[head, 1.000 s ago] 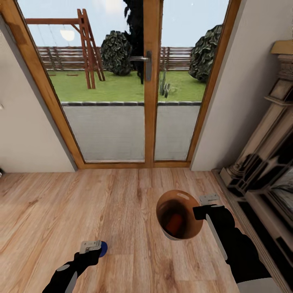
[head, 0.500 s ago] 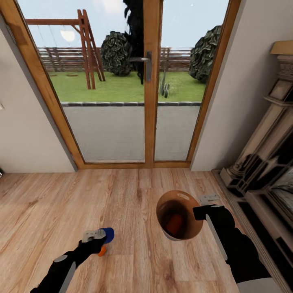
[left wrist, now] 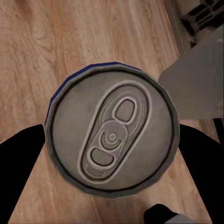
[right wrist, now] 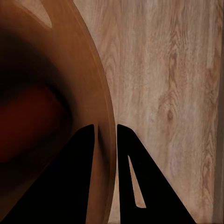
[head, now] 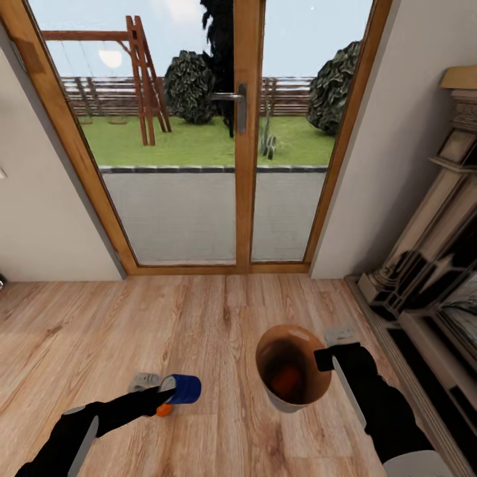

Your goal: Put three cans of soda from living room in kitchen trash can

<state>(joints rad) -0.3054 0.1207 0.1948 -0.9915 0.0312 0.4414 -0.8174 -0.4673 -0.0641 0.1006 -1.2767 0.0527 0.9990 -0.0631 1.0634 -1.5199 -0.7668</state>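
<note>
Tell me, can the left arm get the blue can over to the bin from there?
Probably yes. The left gripper holds the blue can lifted off the wood floor, and the bin, pinched at its rim by the right gripper, is close beside it, mouth open, with nothing between.

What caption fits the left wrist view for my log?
Left gripper holding the blue soda can, pull-tab top facing the camera, above the wood floor.

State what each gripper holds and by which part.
The left gripper holds the blue soda can by its sides. The right gripper pinches the trash can by its rim wall.
</note>
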